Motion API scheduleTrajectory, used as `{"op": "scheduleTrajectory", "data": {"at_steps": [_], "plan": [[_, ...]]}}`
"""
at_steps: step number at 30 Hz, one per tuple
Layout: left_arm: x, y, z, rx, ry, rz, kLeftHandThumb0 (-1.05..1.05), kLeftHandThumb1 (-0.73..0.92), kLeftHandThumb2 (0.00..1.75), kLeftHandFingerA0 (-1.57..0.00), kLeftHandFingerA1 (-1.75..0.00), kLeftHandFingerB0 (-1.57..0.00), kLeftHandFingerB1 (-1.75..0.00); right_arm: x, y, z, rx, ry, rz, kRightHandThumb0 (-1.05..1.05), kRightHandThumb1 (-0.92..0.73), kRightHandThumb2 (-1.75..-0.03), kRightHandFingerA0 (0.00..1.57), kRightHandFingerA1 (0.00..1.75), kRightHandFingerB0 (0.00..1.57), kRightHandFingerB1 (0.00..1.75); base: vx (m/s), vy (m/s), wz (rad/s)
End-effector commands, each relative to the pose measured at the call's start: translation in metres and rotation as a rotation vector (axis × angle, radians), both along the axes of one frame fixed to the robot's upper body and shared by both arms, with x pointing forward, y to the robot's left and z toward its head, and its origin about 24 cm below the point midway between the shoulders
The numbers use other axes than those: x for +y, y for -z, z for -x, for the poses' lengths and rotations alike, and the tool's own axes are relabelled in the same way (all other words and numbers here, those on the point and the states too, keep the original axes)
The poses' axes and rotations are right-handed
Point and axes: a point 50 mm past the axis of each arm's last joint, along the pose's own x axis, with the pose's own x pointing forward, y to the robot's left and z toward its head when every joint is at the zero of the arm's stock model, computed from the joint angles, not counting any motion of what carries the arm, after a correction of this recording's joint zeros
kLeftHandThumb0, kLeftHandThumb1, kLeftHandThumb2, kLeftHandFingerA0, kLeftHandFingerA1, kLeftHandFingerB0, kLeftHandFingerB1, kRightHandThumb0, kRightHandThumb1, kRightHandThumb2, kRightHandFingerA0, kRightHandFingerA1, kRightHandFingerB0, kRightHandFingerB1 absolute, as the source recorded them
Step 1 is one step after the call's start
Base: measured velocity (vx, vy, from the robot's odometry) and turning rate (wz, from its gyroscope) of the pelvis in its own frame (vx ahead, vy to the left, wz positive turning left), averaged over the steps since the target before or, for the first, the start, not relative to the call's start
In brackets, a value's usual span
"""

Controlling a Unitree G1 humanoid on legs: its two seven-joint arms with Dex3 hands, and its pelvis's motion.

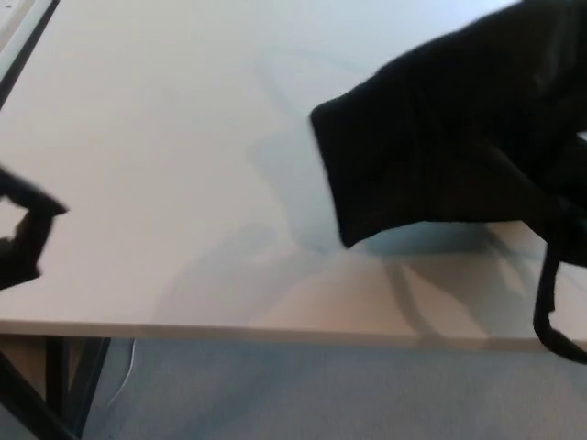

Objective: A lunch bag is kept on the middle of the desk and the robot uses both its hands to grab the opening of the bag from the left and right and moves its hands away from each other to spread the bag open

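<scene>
From the head view, we see the lunch bag (pixel 440 147) bunched as a dark mass at upper right, lifted over the white table (pixel 165 183) and casting a shadow below it. A black strap (pixel 548 302) dangles past the table's front edge at right. Our left hand (pixel 23 234) sits at the far left edge, holding nothing, its fingers nearly closed. Our right hand is only just visible against the bag, nearly closed and holding it. The picture is blurred.
</scene>
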Motion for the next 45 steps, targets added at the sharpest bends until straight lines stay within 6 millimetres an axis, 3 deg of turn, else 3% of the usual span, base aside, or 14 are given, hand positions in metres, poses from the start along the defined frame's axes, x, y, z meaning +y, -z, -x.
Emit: {"op": "scheduleTrajectory", "data": {"at_steps": [1,4,5,6,11,17,18,19,31,37,38,39,43,45], "plan": [[-0.039,-0.035,-0.022,-0.067,0.095,-0.140,0.03,0.56,1.08,-0.96,-1.31,-0.85,-1.25,0.030,-0.047,-0.027,-0.093,-0.053,0.033,-0.09,-0.66,-0.57,0.73,1.75,0.54,1.71,0.00,0.000,0.00],[-0.051,-0.046,-0.032,-0.075,0.097,-0.157,-0.06,0.55,1.05,-0.94,-1.34,-0.88,-1.18,0.039,-0.068,-0.043,-0.103,0.021,0.090,-0.28,-0.53,-0.61,0.76,1.45,0.69,1.26,0.00,0.000,0.00],[-0.054,-0.050,-0.036,-0.074,0.091,-0.157,-0.06,0.56,0.99,-0.97,-1.23,-0.91,-1.10,0.040,-0.078,-0.054,-0.048,0.064,0.171,-0.45,-0.52,-0.56,0.69,0.61,0.45,0.39,0.00,0.000,0.00],[-0.058,-0.052,-0.038,-0.080,0.082,-0.156,-0.08,0.58,0.82,-0.92,-1.11,-0.91,-0.88,0.041,-0.088,-0.061,0.004,0.072,0.230,-0.68,-0.44,-0.80,0.04,0.36,0.06,0.24,0.00,0.000,0.00],[-0.067,-0.047,-0.040,-0.051,0.012,-0.158,-0.10,0.59,0.57,-0.53,-0.48,-0.55,-0.42,0.047,-0.132,-0.084,0.089,0.151,0.341,-0.87,-0.51,-0.81,0.09,0.37,0.08,0.23,0.00,0.000,0.00],[-0.063,-0.027,-0.038,0.074,-0.003,-0.199,-0.30,0.60,0.59,-0.30,-0.39,-0.33,-0.32,0.052,-0.159,-0.097,0.163,0.249,0.480,-0.89,-0.52,-0.87,0.10,0.30,0.06,0.19,0.00,0.000,0.00],[-0.061,-0.024,-0.037,0.092,-0.019,-0.202,-0.30,0.60,0.58,-0.32,-0.37,-0.30,-0.30,0.053,-0.163,-0.098,0.169,0.264,0.495,-0.91,-0.65,-0.60,0.13,0.27,0.02,0.24,0.00,0.000,0.00],[-0.060,-0.022,-0.036,0.103,-0.026,-0.202,-0.28,0.59,0.58,-0.32,-0.37,-0.30,-0.30,0.054,-0.164,-0.099,0.174,0.274,0.502,-0.86,-0.51,-0.90,0.09,0.32,0.05,0.19,0.00,0.000,0.00],[-0.056,-0.025,-0.024,0.079,-0.107,-0.226,-0.54,0.69,0.62,-0.21,-0.32,-0.24,-0.30,0.048,-0.180,-0.091,0.084,0.261,0.490,-0.86,-0.56,-0.99,0.07,0.32,0.00,0.17,0.00,0.000,0.00],[-0.018,-0.037,0.014,0.062,-0.136,-0.146,-0.62,0.80,0.64,-0.15,-0.32,-0.21,-0.27,0.011,-0.215,-0.021,-0.206,0.186,0.435,-0.88,-0.65,-0.99,0.08,0.23,0.08,0.15,0.00,0.000,0.00],[-0.005,-0.038,0.030,0.062,-0.142,-0.126,-0.34,0.57,1.10,-0.02,-0.51,0.00,-0.48,-0.010,-0.221,0.008,-0.279,0.215,0.428,-0.92,-0.70,-1.02,0.09,0.18,0.08,0.11,0.00,0.000,0.00],[0.004,-0.039,0.039,0.061,-0.147,-0.116,-0.62,0.84,0.65,-0.11,-0.31,-0.15,-0.27,-0.022,-0.224,0.026,-0.327,0.242,0.429,-0.88,-0.68,-1.02,0.08,0.26,0.07,0.16,0.00,0.000,0.00],[0.027,-0.039,0.066,0.043,-0.207,-0.109,-0.62,0.87,0.68,-0.12,-0.27,-0.14,-0.22,-0.061,-0.230,0.074,-0.440,0.332,0.405,-0.87,-0.71,-1.05,0.00,0.12,0.01,0.17,0.00,0.000,0.00],[0.039,-0.035,0.087,0.040,-0.263,-0.080,-0.34,0.58,1.12,-0.01,-0.51,0.00,-0.48,-0.077,-0.229,0.102,-0.426,0.381,0.377,-0.88,-0.74,-1.06,0.00,0.08,0.00,0.12,0.00,0.000,0.00]]}}
